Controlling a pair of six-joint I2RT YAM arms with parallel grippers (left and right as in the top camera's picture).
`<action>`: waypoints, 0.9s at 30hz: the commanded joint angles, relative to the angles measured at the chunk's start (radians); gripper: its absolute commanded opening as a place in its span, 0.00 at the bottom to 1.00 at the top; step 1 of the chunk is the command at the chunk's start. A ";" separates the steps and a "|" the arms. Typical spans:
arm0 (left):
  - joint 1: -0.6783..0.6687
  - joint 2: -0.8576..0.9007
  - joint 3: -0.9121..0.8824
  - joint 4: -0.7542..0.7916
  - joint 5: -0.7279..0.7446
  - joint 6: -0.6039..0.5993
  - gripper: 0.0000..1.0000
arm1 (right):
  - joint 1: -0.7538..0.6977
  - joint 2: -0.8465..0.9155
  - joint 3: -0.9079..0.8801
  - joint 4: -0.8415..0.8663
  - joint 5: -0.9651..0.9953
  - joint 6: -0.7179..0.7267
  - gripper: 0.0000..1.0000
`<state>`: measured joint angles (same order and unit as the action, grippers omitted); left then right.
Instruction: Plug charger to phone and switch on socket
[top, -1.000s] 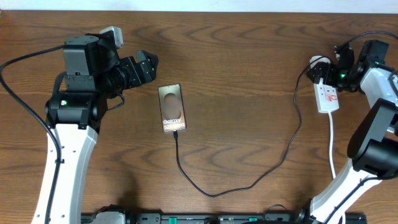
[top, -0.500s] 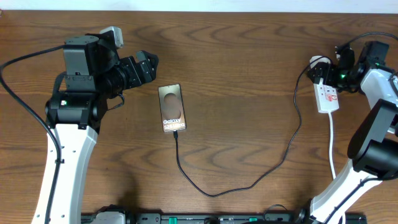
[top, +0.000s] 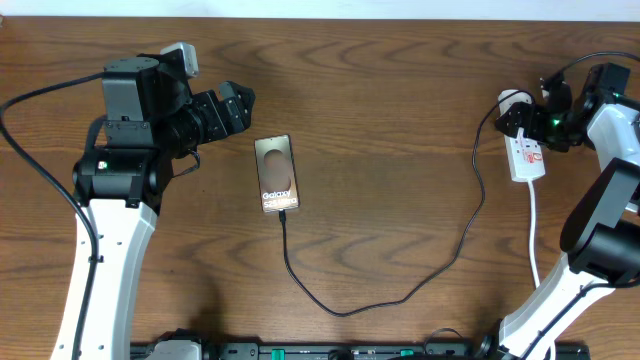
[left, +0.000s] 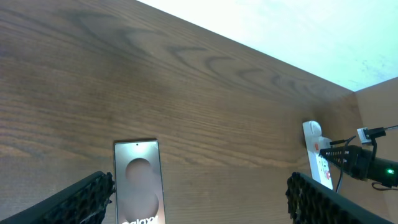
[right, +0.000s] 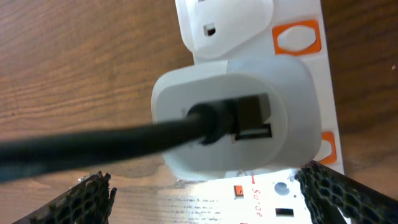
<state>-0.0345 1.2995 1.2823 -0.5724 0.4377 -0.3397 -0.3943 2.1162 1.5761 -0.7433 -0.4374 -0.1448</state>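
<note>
We start at the left gripper (top: 238, 108). Its two black fingers, ribbed with a fine mesh texture, stand wide apart and hold nothing. It hangs high above and to the left of the phone (top: 277, 175), clear of it.

The phone is a flat bronze rectangle lying on the dark, wavy-grained wooden table (top: 400, 100). It has a darker oval patch near its upper end and white lettering near its lower end. In the left wrist view the phone's top edge sits between the two spread fingers.

The right gripper (right: 211, 193) is far to the right of the phone. Its meshed fingers are also spread wide, one on each side of a white plug (right: 236, 118). We see no finger pressing on the plug.

The plug is smooth, rounded plastic and is seated in the power strip (top: 528, 160), a narrow white bar with orange-red hexagon outlines and small red print. A thin black cable (top: 340, 310) enters the plug through a small rectangular port. From the strip it drops and runs in a long loose curve below the phone, then rises to the phone's lower short edge, where its small tip meets the case.

The strip's thicker white cord (top: 533, 230) trails down from its near end. We cannot tell how the strip's switches are set.
</note>
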 joint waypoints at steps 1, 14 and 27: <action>0.005 -0.006 -0.002 0.000 -0.012 0.006 0.91 | -0.003 0.027 0.013 0.023 -0.006 -0.052 0.96; 0.005 -0.006 -0.002 0.000 -0.012 0.006 0.91 | 0.016 0.027 0.013 0.036 -0.034 -0.019 0.98; 0.005 -0.006 -0.002 0.000 -0.012 0.006 0.91 | 0.038 0.027 0.012 0.022 -0.122 0.036 0.94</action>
<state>-0.0345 1.2995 1.2823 -0.5724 0.4377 -0.3397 -0.3885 2.1258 1.5829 -0.6979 -0.4557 -0.1352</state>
